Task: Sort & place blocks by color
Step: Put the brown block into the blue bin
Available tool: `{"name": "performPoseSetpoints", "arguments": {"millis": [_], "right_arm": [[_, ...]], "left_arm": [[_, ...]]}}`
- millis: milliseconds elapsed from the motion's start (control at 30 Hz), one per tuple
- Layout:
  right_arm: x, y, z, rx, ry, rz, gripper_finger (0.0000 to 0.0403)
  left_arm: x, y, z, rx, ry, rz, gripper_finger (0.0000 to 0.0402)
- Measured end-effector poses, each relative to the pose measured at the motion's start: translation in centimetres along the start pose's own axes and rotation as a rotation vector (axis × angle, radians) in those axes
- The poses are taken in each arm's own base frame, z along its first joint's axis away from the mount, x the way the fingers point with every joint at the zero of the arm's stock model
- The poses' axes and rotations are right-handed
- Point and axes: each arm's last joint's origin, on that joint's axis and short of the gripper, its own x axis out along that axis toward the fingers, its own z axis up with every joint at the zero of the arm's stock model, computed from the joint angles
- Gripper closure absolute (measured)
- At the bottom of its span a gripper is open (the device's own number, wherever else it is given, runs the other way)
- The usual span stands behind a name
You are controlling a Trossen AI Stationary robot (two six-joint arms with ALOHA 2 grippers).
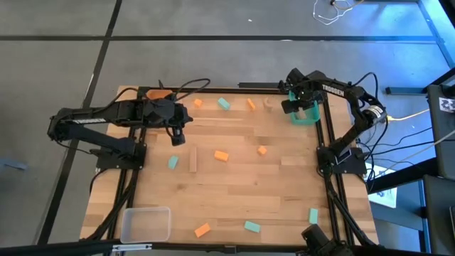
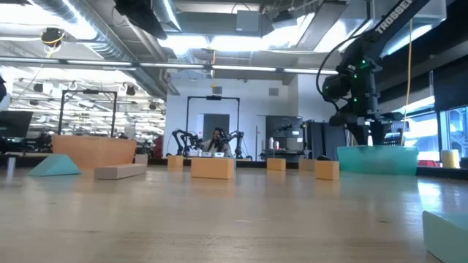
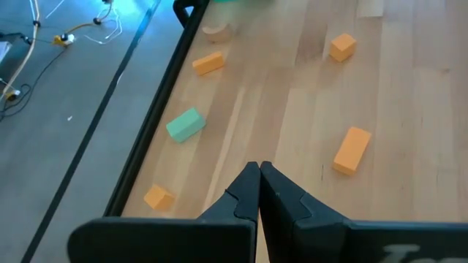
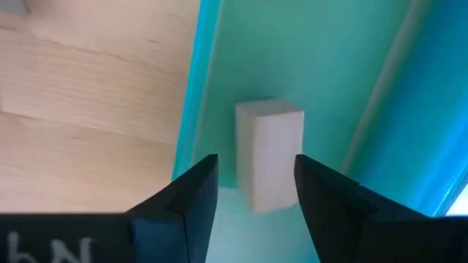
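Two end effectors show: the right end effector, upper right of the frame, hangs spread over a pale block inside the teal bin; the left end effector is pinched closed above the tabletop.

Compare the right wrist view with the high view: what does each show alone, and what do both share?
Only the right wrist view shows the pale block inside the teal bin, between the open right gripper fingers. Only the high view shows the left gripper, the clear bin and scattered blocks. Both show the teal bin and wooden table.
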Motion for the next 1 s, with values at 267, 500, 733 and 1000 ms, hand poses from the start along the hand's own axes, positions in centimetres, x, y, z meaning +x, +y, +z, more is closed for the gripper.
{"name": "performPoseSetpoints", "arguments": {"millis": [267, 500, 733, 1000], "right_arm": [[-2.0, 0.3, 0.9, -0.014, -0.045, 0.073, 0.0227], [-9.9, 1.6, 0.1, -0.134, -0.320, 0.173, 0.0227], [-17.4, 2.6, -4.9, -0.325, -0.600, 0.295, 0.0227], [-19.4, 3.9, -9.6, -0.676, -0.627, 0.441, 0.0226]], "left_arm": [[0.0, 0.0, 0.0, -0.005, -0.001, -0.007, 0.0401], [0.0, 0.0, 0.0, -0.005, -0.001, -0.009, 0.0401], [0.0, 0.0, 0.0, -0.055, -0.001, -0.009, 0.0401], [0.0, -0.1, -0.3, -0.133, 0.030, -0.025, 0.0401]]}}
